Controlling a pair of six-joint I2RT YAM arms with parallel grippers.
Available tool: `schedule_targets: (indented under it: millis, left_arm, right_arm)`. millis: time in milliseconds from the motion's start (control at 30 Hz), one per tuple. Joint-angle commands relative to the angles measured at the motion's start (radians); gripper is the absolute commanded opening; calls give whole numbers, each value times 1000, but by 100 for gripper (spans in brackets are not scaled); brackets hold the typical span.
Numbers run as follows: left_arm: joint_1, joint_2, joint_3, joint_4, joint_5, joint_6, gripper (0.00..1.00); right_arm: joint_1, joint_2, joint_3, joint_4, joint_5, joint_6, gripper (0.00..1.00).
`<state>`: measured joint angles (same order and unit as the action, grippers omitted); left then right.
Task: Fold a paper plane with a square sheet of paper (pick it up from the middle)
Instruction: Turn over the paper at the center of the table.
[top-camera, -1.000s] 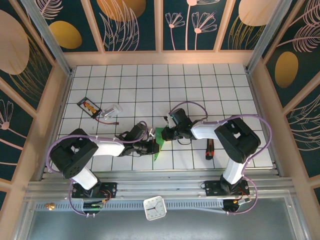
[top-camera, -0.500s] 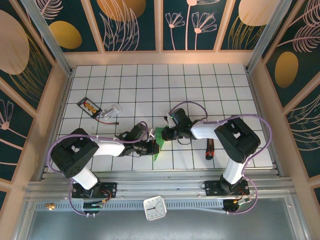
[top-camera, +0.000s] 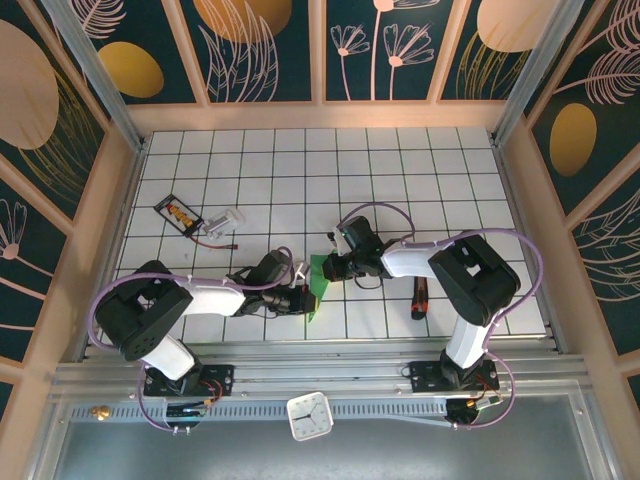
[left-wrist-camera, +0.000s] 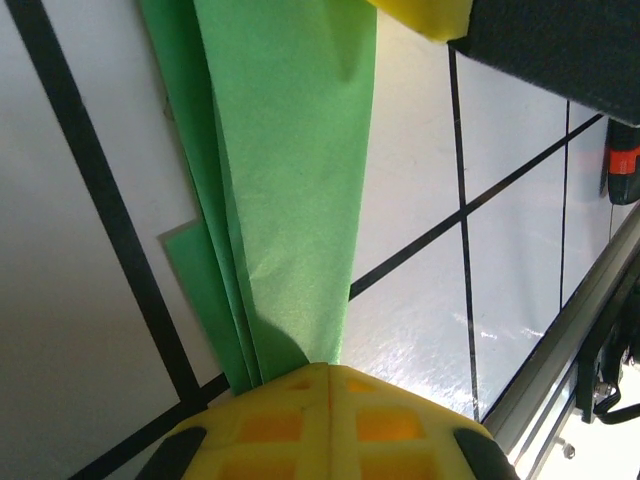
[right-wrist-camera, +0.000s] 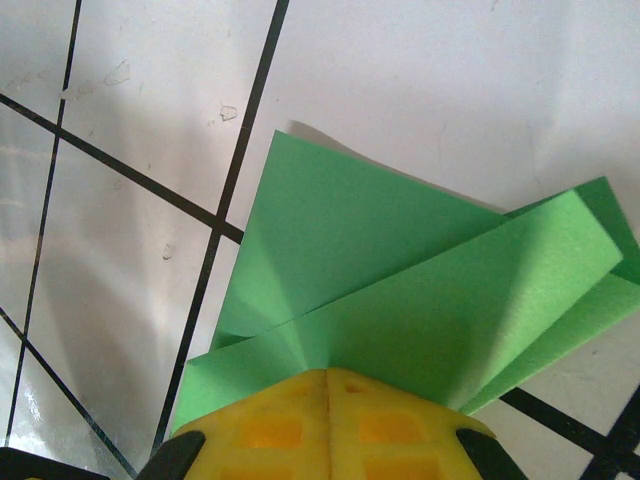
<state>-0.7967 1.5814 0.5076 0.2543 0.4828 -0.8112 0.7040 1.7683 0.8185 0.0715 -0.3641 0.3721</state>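
Note:
The square sheet of paper is folded into a narrow bright-green paper plane (top-camera: 317, 285) with layered creases, lying between my two grippers near the table's front middle. My left gripper (top-camera: 302, 300) is shut at its near, narrow end (left-wrist-camera: 290, 250), where the green layers run in under the closed yellow fingertips (left-wrist-camera: 300, 400). My right gripper (top-camera: 331, 267) is shut on the far end. There the flaps (right-wrist-camera: 400, 290) fan out to both sides from the seam of its closed yellow fingertips (right-wrist-camera: 290, 415).
A red-and-black tool (top-camera: 420, 297) lies in front of the right arm's forearm. At the left sit a black packet (top-camera: 177, 213), a small clear piece (top-camera: 226, 217) and a thin red stick (top-camera: 214, 240). Wooden walls ring the tiled table (top-camera: 420, 170). A clock (top-camera: 309, 415) lies below the front rail.
The left arm has swung a little, with its gripper sliding slightly along the paper's near end. The right gripper and the paper have hardly moved.

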Motion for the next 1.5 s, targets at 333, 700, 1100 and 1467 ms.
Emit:
schedule_targets:
  millis: [333, 700, 1100, 1467]
  left_arm:
    - [-29, -14, -47, -236, 84, 60, 0]
    - [-43, -30, -63, -283, 98, 73, 0]
    - [-43, -132, -15, -262, 94, 47, 3]
    - [-43, -182, -25, -73, 175, -46, 2]
  right_arm:
    - [-1, 73, -23, -135, 119, -10, 8]
    - [-1, 79, -17, -142, 122, -13, 8]
    - [-1, 86, -9, -147, 120, -12, 8]
    - [-2, 85, -6, -151, 123, -17, 8]
